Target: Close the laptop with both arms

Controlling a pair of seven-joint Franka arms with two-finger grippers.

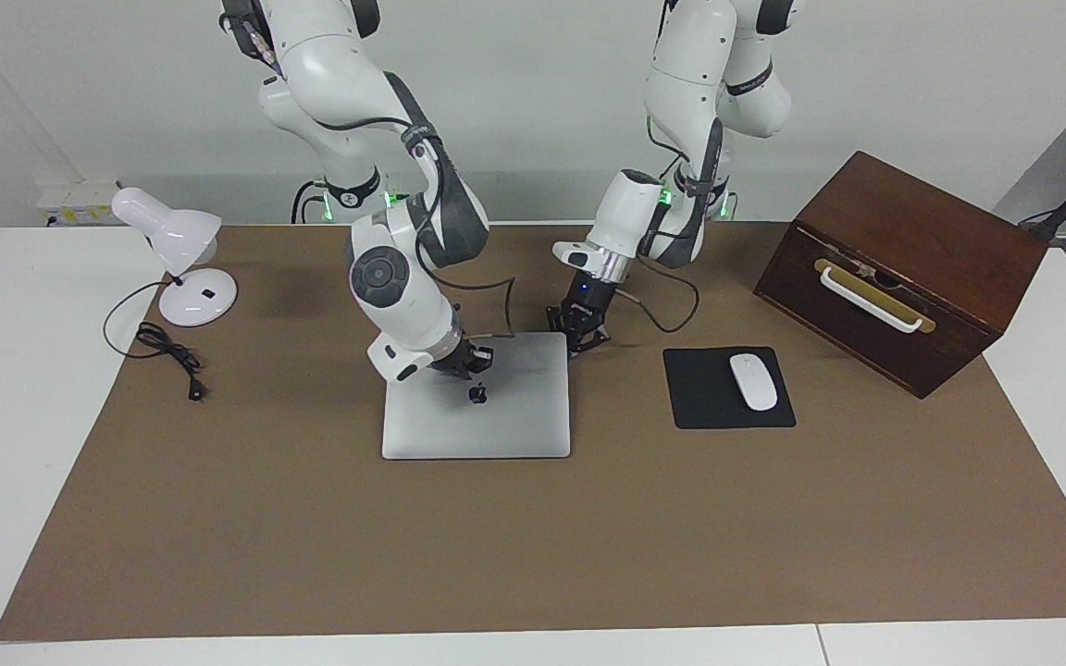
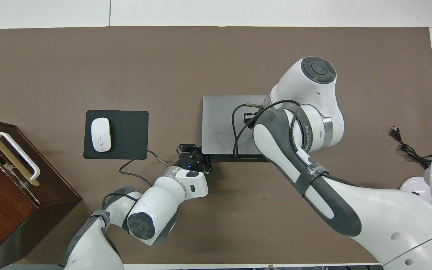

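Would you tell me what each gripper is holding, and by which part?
Nothing. The right gripper hovers above the closed laptop's lid; the left gripper sits at its corner.

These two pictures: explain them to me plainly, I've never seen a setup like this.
Both show one table at one moment. The facing view looks toward two white robot arms; the overhead view looks down from their own end.

The silver laptop lies with its lid down, logo up, on the brown mat. The right gripper hovers above the lid, and the left gripper is at the lid's corner nearest the robots. Neither holds anything.

Toward the left arm's end lie a white mouse on a black mouse pad and a wooden box with a white handle. Toward the right arm's end stands a white desk lamp with its cord unplugged.
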